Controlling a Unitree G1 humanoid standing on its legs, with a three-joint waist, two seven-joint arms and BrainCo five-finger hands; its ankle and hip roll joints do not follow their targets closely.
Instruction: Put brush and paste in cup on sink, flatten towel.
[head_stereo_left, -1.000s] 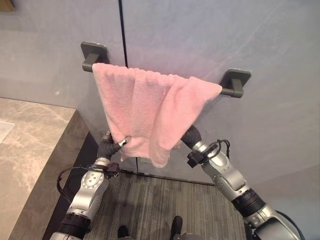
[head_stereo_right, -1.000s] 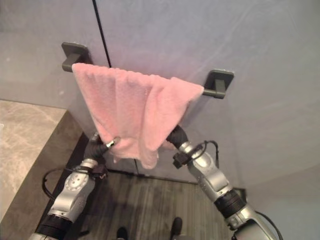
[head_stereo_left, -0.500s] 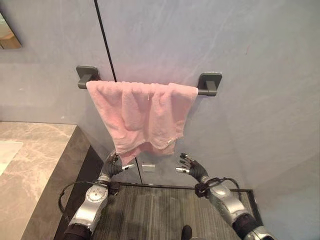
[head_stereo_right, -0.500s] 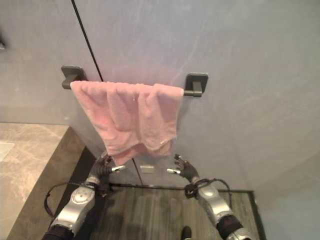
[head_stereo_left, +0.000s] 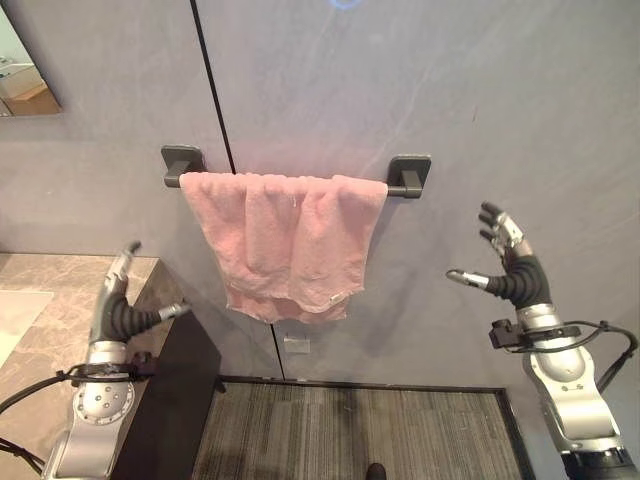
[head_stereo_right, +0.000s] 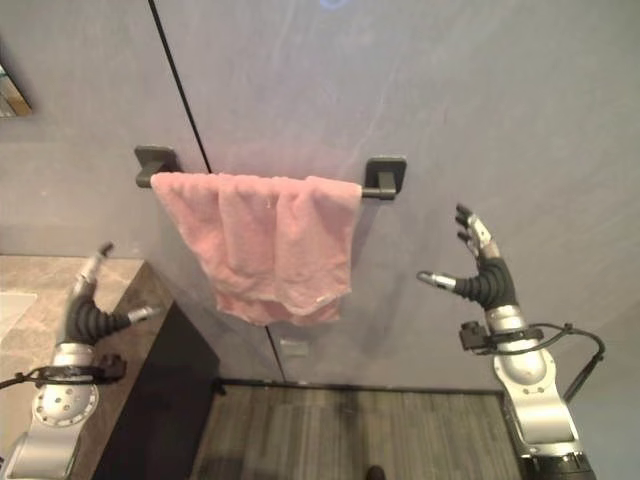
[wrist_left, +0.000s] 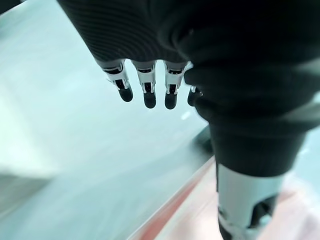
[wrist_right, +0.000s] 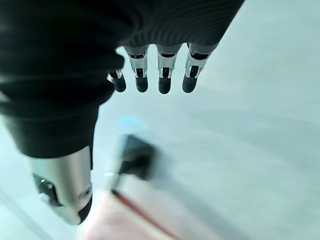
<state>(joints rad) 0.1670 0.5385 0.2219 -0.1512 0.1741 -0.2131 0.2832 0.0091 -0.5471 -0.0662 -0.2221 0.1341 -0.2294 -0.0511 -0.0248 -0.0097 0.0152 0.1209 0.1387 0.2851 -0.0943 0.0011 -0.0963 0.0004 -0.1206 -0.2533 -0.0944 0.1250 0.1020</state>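
A pink towel (head_stereo_left: 285, 240) hangs in loose folds over a dark wall rail (head_stereo_left: 405, 178), its lower edge uneven and bunched. My left hand (head_stereo_left: 122, 305) is raised to the left of the towel, above the counter's corner, fingers straight and apart, holding nothing. My right hand (head_stereo_left: 512, 272) is raised well to the right of the rail, open too, with fingers spread. In the left wrist view the left hand's fingers (wrist_left: 145, 89) hang straight; in the right wrist view the right hand's fingers (wrist_right: 162, 75) do the same, with the towel (wrist_right: 120, 220) and a rail bracket (wrist_right: 136, 156) beyond.
A marble counter (head_stereo_left: 45, 320) with a dark side panel (head_stereo_left: 175, 400) stands at the lower left, a basin edge (head_stereo_left: 15, 315) at its far left. A mirror corner (head_stereo_left: 25, 80) shows upper left. Grey wall panels (head_stereo_left: 450, 110) and a striped floor (head_stereo_left: 350, 425) lie ahead.
Both hands have left the towel's lower edge and risen outward, left toward the counter, right far to the right. The towel hangs free. The camera has tilted up.
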